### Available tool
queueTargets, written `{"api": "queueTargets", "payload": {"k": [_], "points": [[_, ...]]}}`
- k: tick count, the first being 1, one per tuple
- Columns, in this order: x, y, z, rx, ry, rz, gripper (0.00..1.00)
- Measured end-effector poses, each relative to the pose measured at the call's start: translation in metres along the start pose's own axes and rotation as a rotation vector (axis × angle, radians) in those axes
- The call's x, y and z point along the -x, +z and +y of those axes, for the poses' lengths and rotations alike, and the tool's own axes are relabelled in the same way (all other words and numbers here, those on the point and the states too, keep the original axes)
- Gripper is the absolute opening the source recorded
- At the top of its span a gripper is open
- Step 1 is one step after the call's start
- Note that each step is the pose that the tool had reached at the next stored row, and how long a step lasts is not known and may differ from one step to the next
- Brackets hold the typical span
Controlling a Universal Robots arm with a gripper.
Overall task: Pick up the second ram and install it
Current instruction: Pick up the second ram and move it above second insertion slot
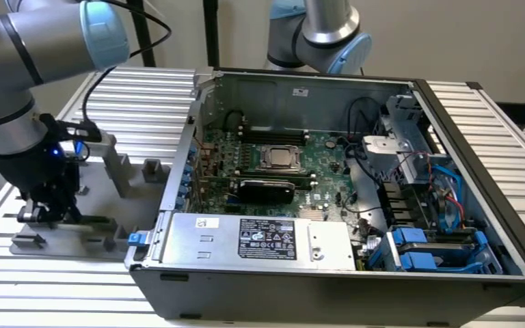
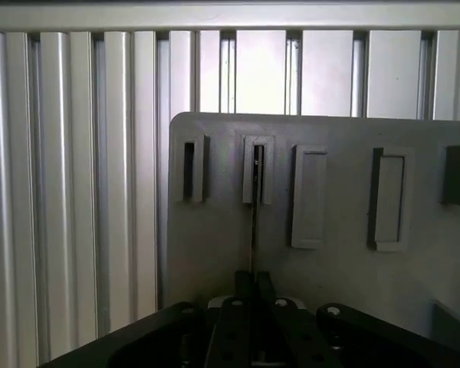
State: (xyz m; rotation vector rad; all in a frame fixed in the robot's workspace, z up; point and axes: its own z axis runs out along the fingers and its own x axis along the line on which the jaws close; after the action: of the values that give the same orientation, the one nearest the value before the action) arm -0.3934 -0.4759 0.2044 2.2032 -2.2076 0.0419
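The second ram (image 2: pixel 254 222) appears edge-on in the wrist view as a thin dark line running from a slotted grey block (image 2: pixel 257 170) down to my gripper (image 2: pixel 254 285). The two fingers stand close together, shut on that thin edge. In the exterior view my gripper (image 1: pixel 48 208) is low over the grey fixture plate (image 1: pixel 107 205) at the exterior view's left, outside the computer case. A short stretch of green board (image 1: pixel 92 221) shows beside it.
The open computer case (image 1: pixel 481 178) fills the middle and right, with the motherboard (image 1: pixel 322 147), CPU socket (image 1: pixel 281 158) and power supply (image 1: pixel 262 239) inside. A second arm (image 1: pixel 322 34) stands behind it. Several grey fixture blocks (image 2: pixel 310 195) rise from the plate on the ribbed aluminium table (image 1: pixel 135 96).
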Motion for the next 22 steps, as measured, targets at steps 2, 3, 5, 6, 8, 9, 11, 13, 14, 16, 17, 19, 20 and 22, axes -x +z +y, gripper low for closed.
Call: {"api": "queueTargets", "payload": {"k": [2, 3, 5, 6, 8, 9, 11, 13, 14, 16, 17, 19, 20, 22], "points": [[0.000, -0.0032, 0.0000, 0.0001, 0.000, -0.0003, 0.00], [0.000, -0.0051, 0.0000, 0.0002, 0.000, -0.0004, 0.00], [0.000, -0.0101, -0.0001, 0.0005, 0.000, -0.0006, 0.00], [0.000, -0.0129, -0.0001, 0.0008, 0.000, -0.0006, 0.00], [-0.001, -0.0200, -0.0002, 0.0010, 0.000, -0.0007, 0.00], [-0.001, -0.0241, -0.0004, 0.0011, 0.000, -0.0010, 0.00], [-0.001, -0.0329, -0.0008, 0.0013, 0.000, -0.0013, 0.00], [-0.001, -0.0420, -0.0017, 0.0020, 0.000, -0.0012, 0.00], [-0.002, -0.0465, -0.0023, 0.0021, 0.000, -0.0013, 0.00], [-0.002, -0.0555, -0.0040, 0.0023, 0.000, -0.0012, 0.00], [-0.002, -0.0600, -0.0050, 0.0023, 0.000, -0.0013, 0.00], [-0.002, -0.0693, -0.0079, 0.0024, 0.000, -0.0013, 0.00], [-0.003, -0.0738, -0.0102, 0.0025, 0.000, -0.0013, 0.00], [-0.003, -0.0828, -0.0157, 0.0027, 0.000, -0.0013, 0.00]]}}
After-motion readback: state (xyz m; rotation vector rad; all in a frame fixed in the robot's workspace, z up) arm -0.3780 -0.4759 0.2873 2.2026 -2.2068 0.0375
